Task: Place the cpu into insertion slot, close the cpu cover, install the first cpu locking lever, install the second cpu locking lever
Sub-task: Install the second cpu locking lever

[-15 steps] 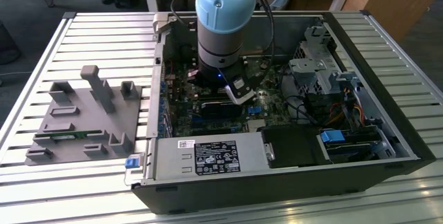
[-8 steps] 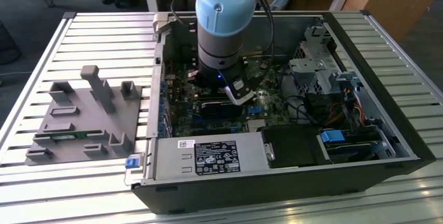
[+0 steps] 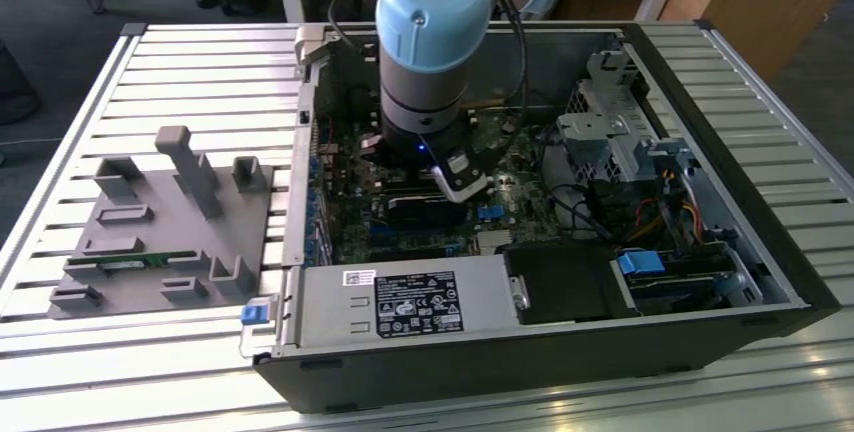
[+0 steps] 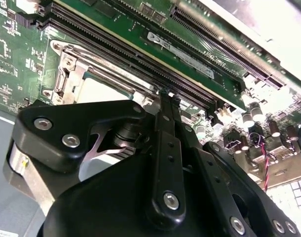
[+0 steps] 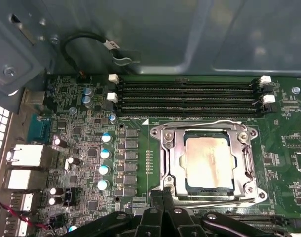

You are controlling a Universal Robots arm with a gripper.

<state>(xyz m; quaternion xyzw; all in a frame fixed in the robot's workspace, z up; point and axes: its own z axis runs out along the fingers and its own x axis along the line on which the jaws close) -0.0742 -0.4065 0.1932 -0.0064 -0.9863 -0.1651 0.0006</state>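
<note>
Pincer (image 5: 163, 195): its two black fingers stand pressed together with no gap visible between them in both wrist views, tips low over the motherboard (image 5: 81, 148). Nothing visible is held between them.

Directly ahead of the tips, just beyond them, lies the insertion slot (image 5: 165, 163). One cpu (image 5: 209, 160) sits inside it, its silver-grey face with a tan stain showing through the window of the cpu cover (image 5: 249, 163), which lies down flat over the chip. The pincer tips stand at the socket's near edge, at the corner away from the chip's centre. A thin wire lever (image 5: 222, 122) runs along the socket's far edge, its long axis crosswise to the line of the fingers. A second lever along the near edge cannot be made out with certainty, since the fingers hide part of that edge.

Beyond the socket, farther from the pincer, four long black memory slots (image 5: 187, 94) run parallel to that far lever, all unoccupied. Past these stands the grey case wall (image 5: 190, 34).

In the exterior view, the arm (image 3: 427, 42) reaches down into one open computer case (image 3: 747, 102) lying on a slatted surface (image 3: 200, 62); one grey parts fixture (image 3: 167, 232) rests well apart, toward the exterior view's left.

Count: one cpu, one socket, one cover, one lever clearly seen.
</note>
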